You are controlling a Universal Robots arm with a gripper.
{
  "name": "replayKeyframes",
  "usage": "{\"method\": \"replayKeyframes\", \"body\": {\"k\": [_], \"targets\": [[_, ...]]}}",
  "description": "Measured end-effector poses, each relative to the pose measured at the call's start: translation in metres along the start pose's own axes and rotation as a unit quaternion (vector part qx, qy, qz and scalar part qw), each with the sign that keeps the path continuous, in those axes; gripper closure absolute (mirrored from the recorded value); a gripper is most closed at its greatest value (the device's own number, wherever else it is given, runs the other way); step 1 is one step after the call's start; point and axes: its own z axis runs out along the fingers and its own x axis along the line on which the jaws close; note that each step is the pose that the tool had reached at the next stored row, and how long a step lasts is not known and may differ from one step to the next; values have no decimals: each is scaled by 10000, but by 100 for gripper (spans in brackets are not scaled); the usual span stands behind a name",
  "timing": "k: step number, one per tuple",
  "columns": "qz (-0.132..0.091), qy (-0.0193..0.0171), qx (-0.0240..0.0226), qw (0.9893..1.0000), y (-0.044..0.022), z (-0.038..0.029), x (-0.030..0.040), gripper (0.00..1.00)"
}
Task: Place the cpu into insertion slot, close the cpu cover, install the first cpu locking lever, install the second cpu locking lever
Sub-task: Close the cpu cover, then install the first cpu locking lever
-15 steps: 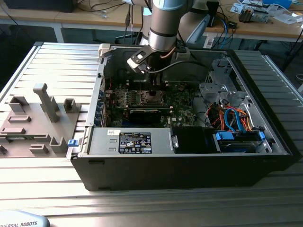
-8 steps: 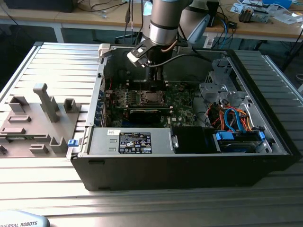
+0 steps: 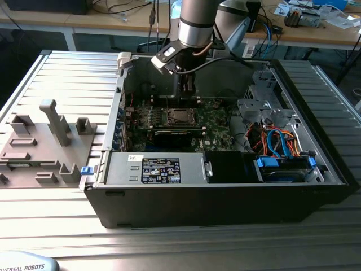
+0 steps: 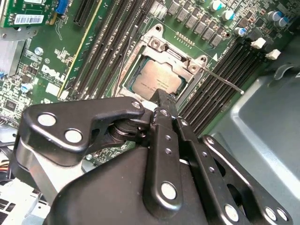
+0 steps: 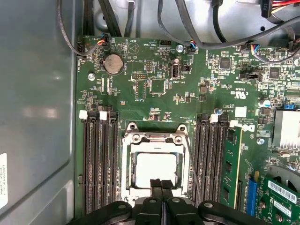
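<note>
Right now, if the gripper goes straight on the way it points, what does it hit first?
Probably the cpu, near its edge beside the cover frame. The shut gripper points at that spot in both wrist views; how much gap is left is hard to judge.

Smooth metal cpu [image 4: 159, 80], cpu cover [image 5: 125, 173] (shiny metal)

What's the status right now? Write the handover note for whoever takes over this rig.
Hand: shut, tips at the edge of the thin silver metal cpu cover frame.
Small square silver-topped cpu: lies under the cover's window on the green motherboard.
Done: cpu in, cover down.
Left: a thin metal lever rod sticks out over the black memory slots, seemingly unlatched.
</note>
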Motion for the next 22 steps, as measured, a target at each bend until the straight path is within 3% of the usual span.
{"method": "replayKeyframes", "body": {"k": [6, 22], "targets": [[0, 0, 0, 10000, -5, -76, -4, 89], [-26, -1, -1, 10000, -5, -80, -4, 89]]}}
